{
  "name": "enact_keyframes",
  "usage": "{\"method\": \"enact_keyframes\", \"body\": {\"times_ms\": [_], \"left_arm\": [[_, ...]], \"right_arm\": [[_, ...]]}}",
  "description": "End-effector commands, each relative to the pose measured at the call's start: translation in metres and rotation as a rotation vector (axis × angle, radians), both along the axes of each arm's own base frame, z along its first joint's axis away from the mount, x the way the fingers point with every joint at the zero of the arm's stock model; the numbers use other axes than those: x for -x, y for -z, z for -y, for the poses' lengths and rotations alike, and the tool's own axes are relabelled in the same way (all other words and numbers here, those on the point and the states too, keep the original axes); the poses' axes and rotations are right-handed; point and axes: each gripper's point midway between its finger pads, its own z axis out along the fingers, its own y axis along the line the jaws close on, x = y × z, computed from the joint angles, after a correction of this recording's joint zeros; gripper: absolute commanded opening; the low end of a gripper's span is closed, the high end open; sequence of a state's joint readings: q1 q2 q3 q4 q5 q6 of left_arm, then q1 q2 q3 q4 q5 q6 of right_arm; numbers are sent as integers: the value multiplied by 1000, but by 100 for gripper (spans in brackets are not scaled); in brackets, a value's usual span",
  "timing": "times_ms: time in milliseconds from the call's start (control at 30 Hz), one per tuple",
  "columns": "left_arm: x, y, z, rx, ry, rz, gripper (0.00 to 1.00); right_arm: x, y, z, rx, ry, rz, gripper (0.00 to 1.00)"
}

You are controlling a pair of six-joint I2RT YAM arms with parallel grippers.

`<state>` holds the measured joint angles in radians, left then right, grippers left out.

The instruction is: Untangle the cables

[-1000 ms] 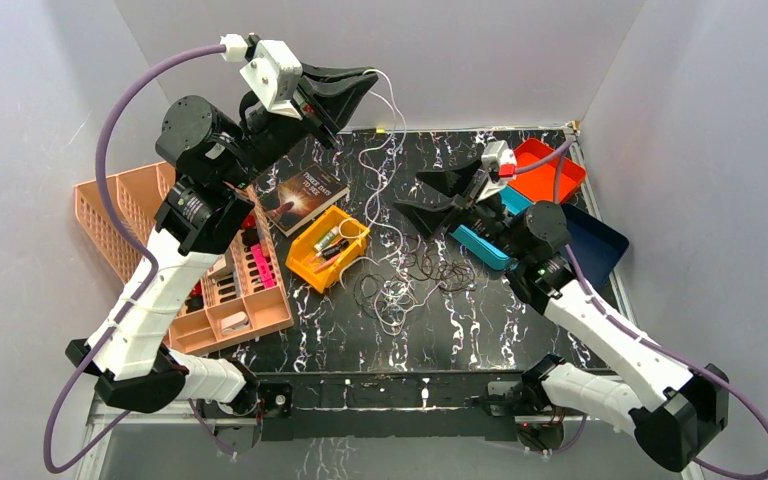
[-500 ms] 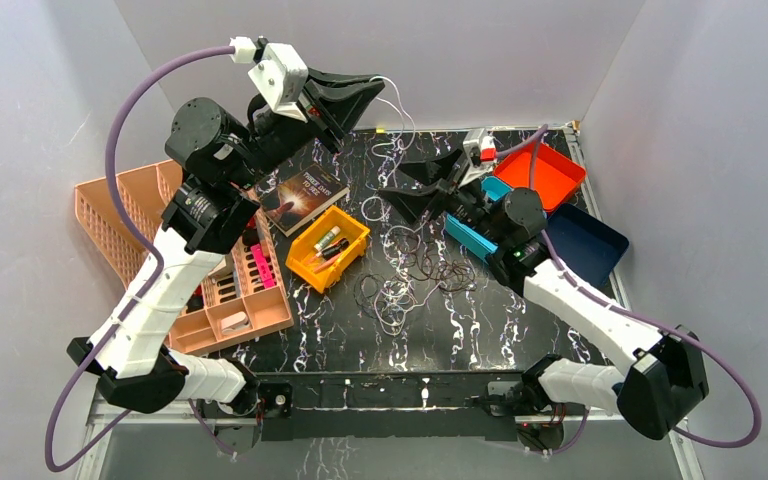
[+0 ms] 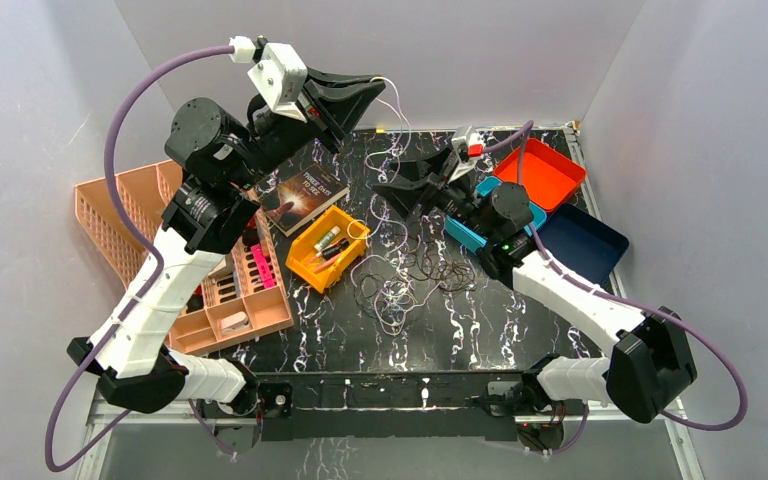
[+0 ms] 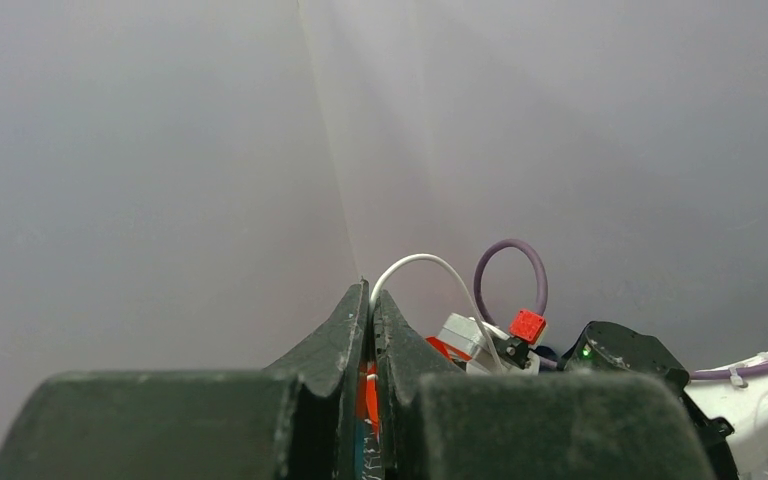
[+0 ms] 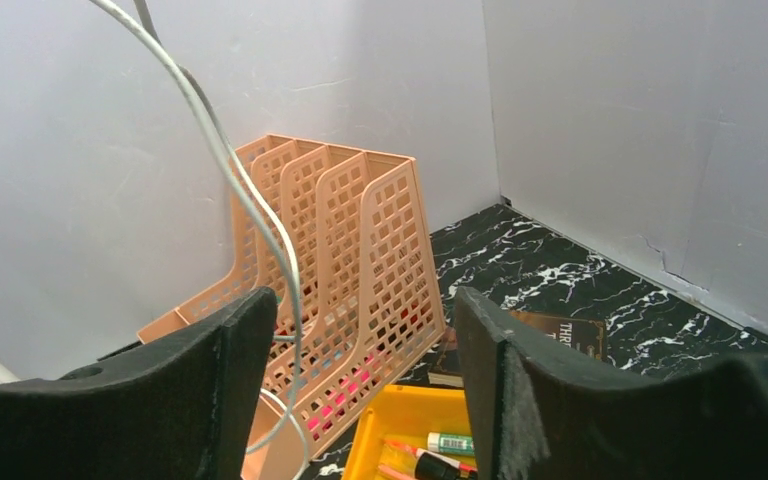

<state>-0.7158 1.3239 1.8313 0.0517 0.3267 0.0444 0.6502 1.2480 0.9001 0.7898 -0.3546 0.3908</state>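
Note:
A tangle of thin dark and pale cables (image 3: 407,275) lies on the black marbled table. My left gripper (image 3: 377,82) is raised high at the back, shut on a pale white cable (image 3: 396,110) that hangs down to the tangle. In the left wrist view the white cable (image 4: 430,262) loops out of the closed fingertips of the left gripper (image 4: 371,290). My right gripper (image 3: 388,191) is open, held above the table right of the yellow bin, near the hanging cable. In the right wrist view the pale cable (image 5: 250,205) hangs between the open fingers of the right gripper (image 5: 360,310), nearer the left one.
A yellow bin (image 3: 327,247) of small items and a book (image 3: 302,196) lie left of the tangle. A peach file rack (image 3: 130,210) stands at the left. A teal case (image 3: 470,238), a red tray (image 3: 542,173) and a dark blue tray (image 3: 585,240) sit at the right.
My right gripper has moved left and toward the hanging white cable, staying open. My left gripper now holds still with the cable.

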Motion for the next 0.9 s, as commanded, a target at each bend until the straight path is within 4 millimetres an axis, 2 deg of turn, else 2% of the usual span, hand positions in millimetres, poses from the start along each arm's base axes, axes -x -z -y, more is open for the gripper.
{"method": "enact_keyframes", "body": {"times_ms": [0, 233, 433, 533, 667, 767, 867], "left_arm": [[18, -23, -12, 48, 16, 58, 0], [21, -23, -14, 54, 15, 55, 0], [21, -22, -17, 57, 6, 55, 0], [20, -20, -19, 57, -8, 54, 0], [14, -7, -22, 44, -43, 21, 0], [8, 14, -27, 26, -83, -30, 0], [-2, 52, -28, -10, -122, -109, 3]], "right_arm": [[9, -49, 4, -98, -9, 117, 68], [11, -48, 1, -109, -34, 113, 38], [12, -48, 2, -111, -32, 111, 8], [12, -46, 5, -106, -18, 106, 0], [10, -37, 12, -61, 27, 65, 0], [5, -30, 24, -8, 103, -3, 0], [0, -25, 44, 43, 213, -66, 0]]}}
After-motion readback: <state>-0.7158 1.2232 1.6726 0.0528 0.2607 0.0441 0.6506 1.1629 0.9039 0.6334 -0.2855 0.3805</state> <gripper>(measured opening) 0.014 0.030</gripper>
